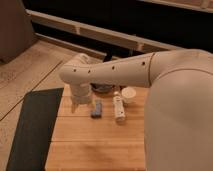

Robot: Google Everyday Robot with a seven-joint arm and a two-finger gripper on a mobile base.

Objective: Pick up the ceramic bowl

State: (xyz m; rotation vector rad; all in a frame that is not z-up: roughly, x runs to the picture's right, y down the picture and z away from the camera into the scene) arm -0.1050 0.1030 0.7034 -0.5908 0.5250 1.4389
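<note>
**Odds and ends on the wooden surface**

A small white cup (pixel 129 94) stands toward the far edge of the surface (pixel 90 145). A white bottle (pixel 118 108) lies near it. A blue object (pixel 96 109) lies just beside the hand (pixel 79 103). A dark mat (pixel 32 125) flanks the surface.

— What stands around the wooden table (pixel 100 142)?
— Left of the table, a dark mat (pixel 32 125) lies on the pale speckled floor (pixel 30 70). Beyond the table runs a light rail (pixel 100 32), with darkness behind it. Far off to the table's left stands a brown panel (pixel 12 25).
— And your pincer?
— My pincer (pixel 76 106) hangs over the table's far left corner. The light is warm and dim.
</note>
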